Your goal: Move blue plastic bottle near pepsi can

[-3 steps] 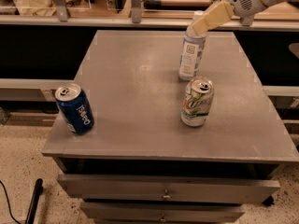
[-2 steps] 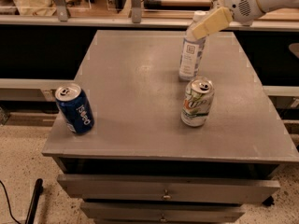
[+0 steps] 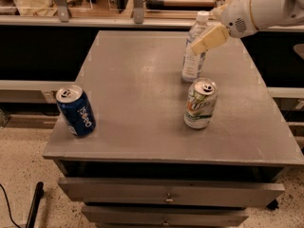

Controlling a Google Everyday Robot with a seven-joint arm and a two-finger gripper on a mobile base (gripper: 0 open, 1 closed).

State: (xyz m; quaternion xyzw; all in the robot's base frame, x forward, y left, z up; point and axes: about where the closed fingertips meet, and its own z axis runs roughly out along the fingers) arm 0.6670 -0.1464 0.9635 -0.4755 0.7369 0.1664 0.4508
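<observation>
The blue plastic bottle (image 3: 191,65) stands upright on the far right part of the grey table (image 3: 137,80), its white cap showing at the top. The pepsi can (image 3: 76,110) stands at the table's front left corner, far from the bottle. My gripper (image 3: 199,44) reaches in from the upper right on a white arm and sits at the bottle's upper half, its beige part crossing in front of the bottle's shoulder. The bottle rests on the table.
A white-and-green soda can (image 3: 200,103) stands just in front of the bottle. The table has drawers (image 3: 166,191) below its front edge. A counter with posts (image 3: 137,4) runs behind the table.
My gripper has come down along the bottle, from covering its cap to its shoulder; the cap now shows. The bottle and both cans have not moved.
</observation>
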